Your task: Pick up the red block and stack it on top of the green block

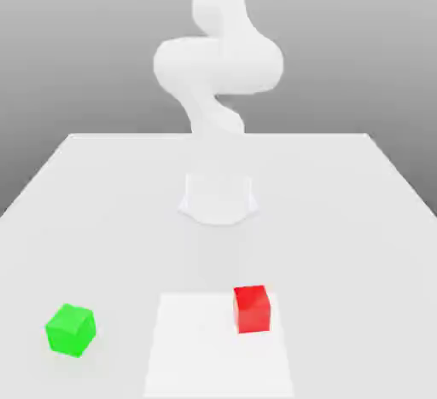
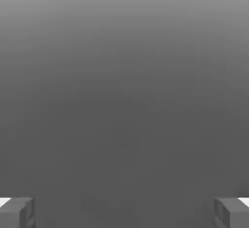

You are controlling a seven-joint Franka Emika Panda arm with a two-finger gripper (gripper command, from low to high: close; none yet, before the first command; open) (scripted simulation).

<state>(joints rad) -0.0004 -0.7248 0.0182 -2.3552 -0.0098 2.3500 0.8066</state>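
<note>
Your exterior view is bright and flat: the white arm point(image 1: 218, 65) and table point(image 1: 358, 218) nearly wash out, edges soft, shadows faint. You see the red block point(image 1: 252, 309) and green block point(image 1: 70, 330) shaded darker on their front faces. Your hand view is dim, a smooth grey gradient darkening downward, fingertips point(image 2: 17, 212) slightly blurred.

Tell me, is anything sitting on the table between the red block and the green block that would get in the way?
Nothing visible does. In the exterior view the red block and the green block sit apart on the table, with only bare surface between them. The hand view shows neither block.
</note>
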